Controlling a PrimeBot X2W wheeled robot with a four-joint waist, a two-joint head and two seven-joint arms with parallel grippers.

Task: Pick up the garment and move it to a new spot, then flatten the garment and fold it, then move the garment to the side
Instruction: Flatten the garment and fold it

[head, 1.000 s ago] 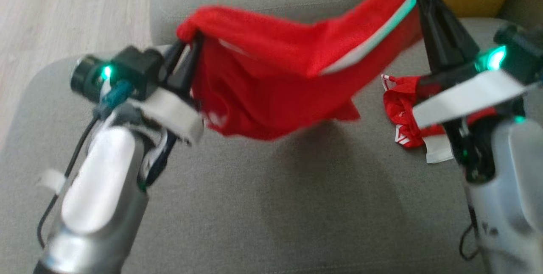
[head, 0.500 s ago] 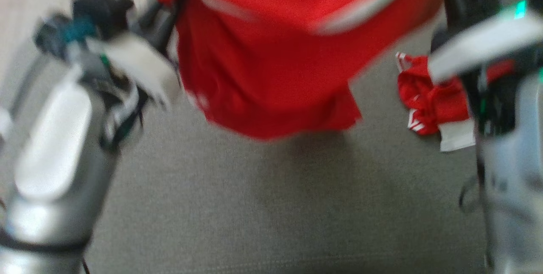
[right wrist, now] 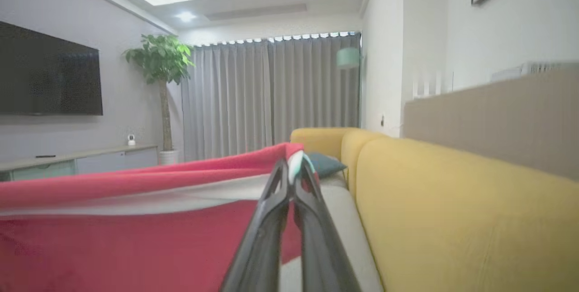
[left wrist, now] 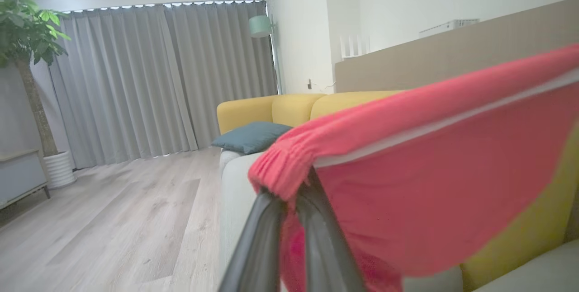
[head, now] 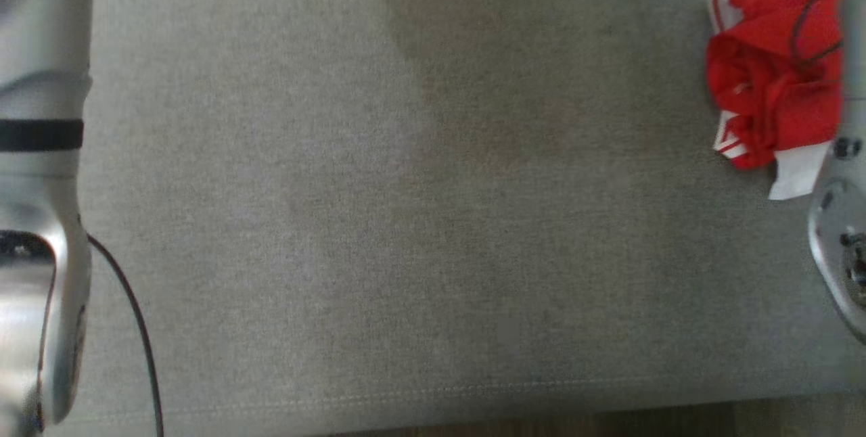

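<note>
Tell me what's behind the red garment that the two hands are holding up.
From the left wrist, a yellow sofa back and a blue cushion show beyond the red garment. The sofa stretch directly behind the cloth is covered.

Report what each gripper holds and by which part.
Both hold the red garment: the left gripper pinches its gathered edge at one end, the right gripper the opposite end of that white-striped edge.
</note>
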